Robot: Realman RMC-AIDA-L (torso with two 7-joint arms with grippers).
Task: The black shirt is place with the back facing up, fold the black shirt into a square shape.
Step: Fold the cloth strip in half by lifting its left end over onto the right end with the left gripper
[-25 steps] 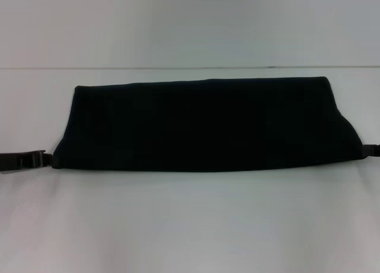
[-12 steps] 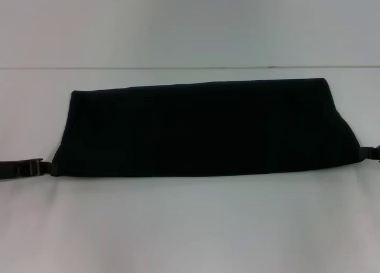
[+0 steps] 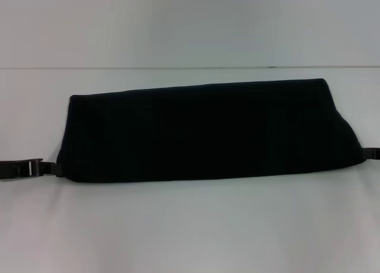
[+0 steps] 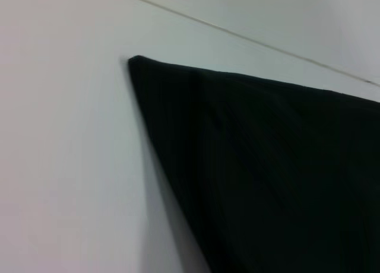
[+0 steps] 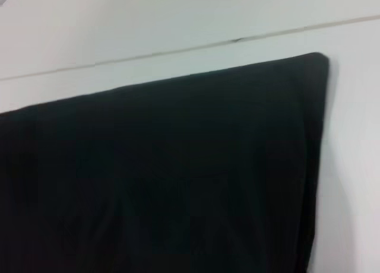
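Note:
The black shirt (image 3: 202, 130) lies as a long folded band across the white table (image 3: 190, 231), plain side up, with no lettering showing. At its near left corner is my left gripper (image 3: 54, 168), shut on the cloth. My right gripper (image 3: 364, 153) pinches the near right corner at the picture's edge. The band lies slack between them. The left wrist view shows the shirt's (image 4: 267, 166) far left corner. The right wrist view shows the shirt's (image 5: 166, 178) far right corner. Neither wrist view shows fingers.
A thin seam (image 3: 190, 67) runs across the table behind the shirt. Bare white tabletop spreads in front of the shirt and to both sides.
The shirt's near edge has slid toward me, widening the band. Both grippers moved the same way with the corners in them; the left one shows it most.

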